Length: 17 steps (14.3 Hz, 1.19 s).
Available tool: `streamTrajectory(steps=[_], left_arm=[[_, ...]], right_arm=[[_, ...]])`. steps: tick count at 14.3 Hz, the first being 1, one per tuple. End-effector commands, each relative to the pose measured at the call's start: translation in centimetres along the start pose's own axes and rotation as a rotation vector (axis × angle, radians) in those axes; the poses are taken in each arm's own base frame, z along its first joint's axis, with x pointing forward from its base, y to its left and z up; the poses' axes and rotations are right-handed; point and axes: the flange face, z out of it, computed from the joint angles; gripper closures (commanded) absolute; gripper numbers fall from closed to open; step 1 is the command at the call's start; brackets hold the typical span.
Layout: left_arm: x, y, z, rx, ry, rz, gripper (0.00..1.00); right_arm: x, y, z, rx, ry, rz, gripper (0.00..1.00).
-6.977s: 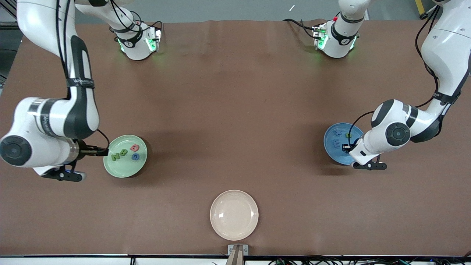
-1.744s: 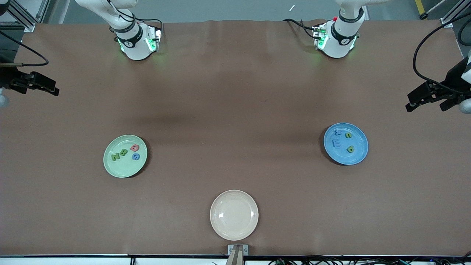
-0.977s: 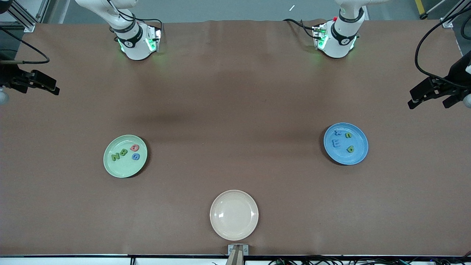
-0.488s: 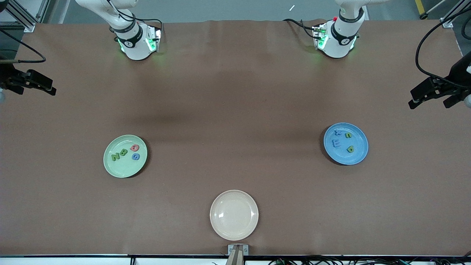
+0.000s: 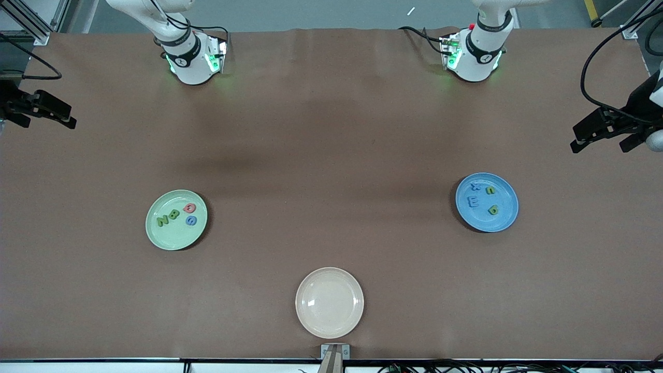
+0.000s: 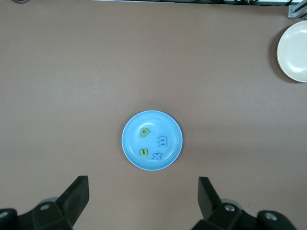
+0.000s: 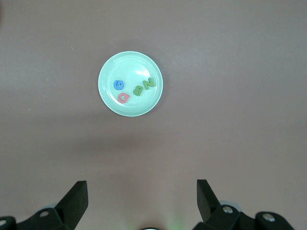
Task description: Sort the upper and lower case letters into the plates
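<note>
Light, soft foam letters (image 5: pixel 176 215) lying flat in plates (image 5: pixel 155 235); pinch by edges; left gripper (image 6: pixel 143 201) and right gripper (image 7: pixel 141 203) spread, empty.

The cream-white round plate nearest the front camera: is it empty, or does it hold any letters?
Empty. The cream-white round plate shows only its bare glossy surface in the front view; no foam letter lies in it.

Table (image 5: pixel 331 134): matt brown covering, faintly creased. Mint green plate (image 5: pixel 161 239), sky blue plate (image 5: pixel 505 217) and cream-white plate (image 5: pixel 329 324): smooth, glossy, reflecting light. Letters (image 5: pixel 176 215): matt, foam-like. End effector fingers (image 6: pixel 74 199): matt black plastic.
</note>
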Motion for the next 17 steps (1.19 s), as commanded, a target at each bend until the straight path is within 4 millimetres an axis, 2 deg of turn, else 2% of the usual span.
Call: streamTrajectory(steps=[1, 10, 12, 17], left_arm=[[-0.4, -0.2, -0.7, -0.005, -0.003, 0.014, 0.0], [-0.4, -1.1, -0.8, -0.009, -0.001, -0.002, 0.0], [-0.4, -1.1, -0.8, -0.009, -0.001, -0.003, 0.0], [-0.4, -1.1, -0.8, -0.012, -0.001, -0.003, 0.0]], right_arm=[[-1.7, 0.4, 0.3, 0.017, 0.021, -0.007, 0.0], [-1.5, 0.4, 0.1, 0.017, 0.029, -0.004, 0.0], [-1.4, 0.5, -0.8, 0.017, 0.033, 0.008, 0.0], [-1.3, 0.9, -1.0, 0.034, 0.032, 0.019, 0.0]])
